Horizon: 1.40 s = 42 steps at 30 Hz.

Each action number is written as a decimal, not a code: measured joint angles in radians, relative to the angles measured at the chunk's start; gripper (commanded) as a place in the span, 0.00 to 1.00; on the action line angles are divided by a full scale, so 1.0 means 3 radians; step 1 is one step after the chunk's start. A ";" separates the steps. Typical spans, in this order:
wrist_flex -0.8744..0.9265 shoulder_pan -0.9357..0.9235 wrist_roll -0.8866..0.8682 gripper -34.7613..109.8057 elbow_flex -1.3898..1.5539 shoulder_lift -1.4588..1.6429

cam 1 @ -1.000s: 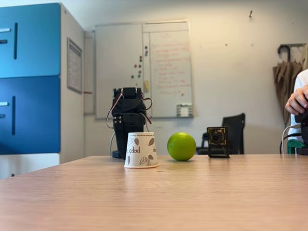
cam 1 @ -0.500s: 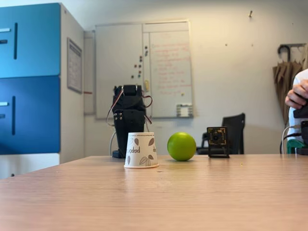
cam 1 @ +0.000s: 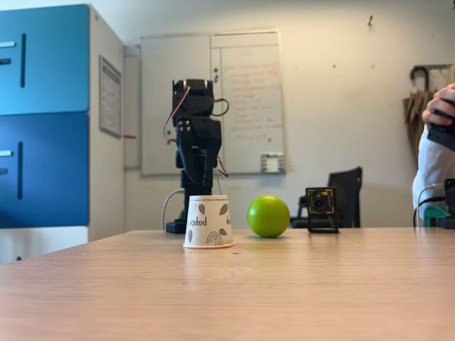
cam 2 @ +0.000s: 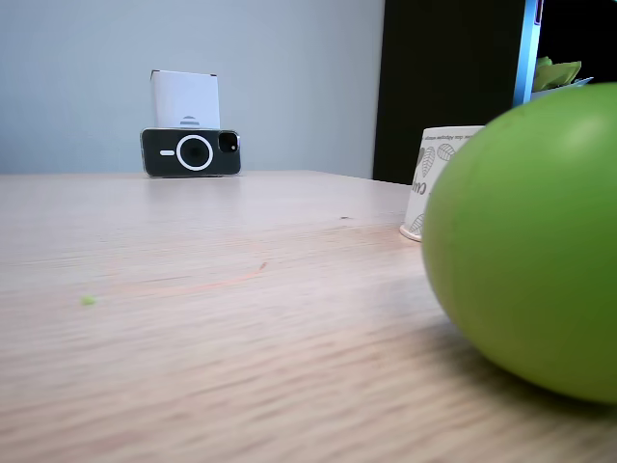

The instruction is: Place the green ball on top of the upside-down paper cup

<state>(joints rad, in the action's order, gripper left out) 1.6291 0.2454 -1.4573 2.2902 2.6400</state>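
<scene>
A smooth lime-green ball (cam 1: pixel 268 216) rests on the light wooden table (cam 1: pixel 227 291) at frame centre in a fixed view, just right of the upside-down white paper cup (cam 1: pixel 208 222) with brown-grey leaf prints; the two stand apart. The black robot arm (cam 1: pixel 196 142) rises behind the cup, and its pincer points almost straight down, closed on nothing. A small black camera module (cam 1: pixel 321 209) sits right of the ball, a whiteboard (cam 1: pixel 212 103) hangs behind, and a person's hand (cam 1: pixel 441 106) shows at the right edge. The cup's inverted lettering is not readable.

In a fixed view low on the table, the ball (cam 2: pixel 525 256) looms at right, the cup (cam 2: pixel 436 178) behind it, and a black phone (cam 2: pixel 191 152) lies on its side at upper left.
</scene>
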 measured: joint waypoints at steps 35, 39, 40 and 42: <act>-0.0619 0.2413 -0.0731 0.53 -0.1370 -0.2199; -0.0619 0.2383 -0.0818 0.55 -0.1375 -0.2255; -0.0573 0.2388 -0.0833 0.56 -0.1375 -0.2260; -0.0470 0.2439 -0.0885 0.56 -0.1375 -0.2275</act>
<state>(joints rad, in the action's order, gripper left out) 1.4880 0.9771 -1.7227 1.8776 1.9574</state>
